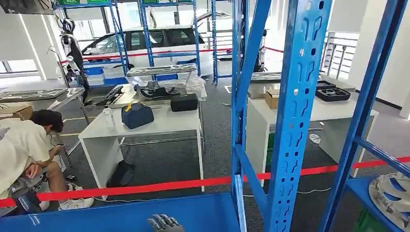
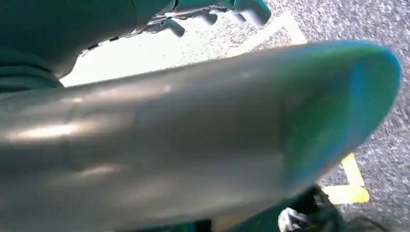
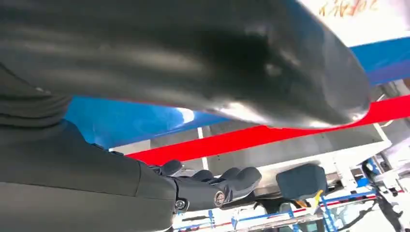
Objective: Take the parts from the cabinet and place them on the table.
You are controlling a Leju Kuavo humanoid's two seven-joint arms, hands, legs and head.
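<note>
Dark grey fingers on right hand (image 3: 212, 186), with small round silver screws; thick, smooth, possibly glossy thumb; ribbed grey cover.

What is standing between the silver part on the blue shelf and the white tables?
Blue rack uprights and a red barrier tape stretched across the aisle lie between the silver part and the white tables.

A workshop hall is seen, floored in grey speckled carpet (image 1: 164, 159). Blue perforated racking uprights (image 1: 297, 116) stand close in front, and a red barrier tape (image 1: 145, 187) is stretched across. White tables (image 1: 159, 126) stand beyond, a white car (image 1: 154, 43) is parked behind them, and daylight is admitted through windows (image 1: 17, 65).
</note>
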